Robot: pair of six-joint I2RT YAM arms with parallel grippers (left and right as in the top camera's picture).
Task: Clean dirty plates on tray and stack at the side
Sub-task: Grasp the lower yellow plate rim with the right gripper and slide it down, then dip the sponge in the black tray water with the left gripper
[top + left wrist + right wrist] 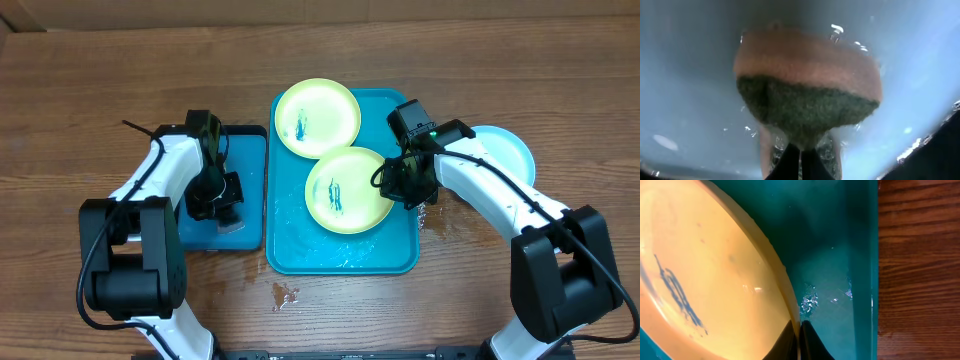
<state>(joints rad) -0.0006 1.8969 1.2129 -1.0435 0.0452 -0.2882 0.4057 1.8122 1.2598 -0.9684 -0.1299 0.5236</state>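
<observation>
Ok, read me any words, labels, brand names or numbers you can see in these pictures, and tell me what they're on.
None: no readable text in any view.
The dark blue marks on the upper lime-green plate and the lower lime-green plate are smears, not letters.
The tray and the sponge show no label.

The teal tray is pretty wet, droplets all over the bottom. 2 lime-green plates on it, both with dark blue smears: the far plate hangs over the tray's far rim and the near plate touches its edge. 1 light blue plate lies just right of the tray.
</observation>
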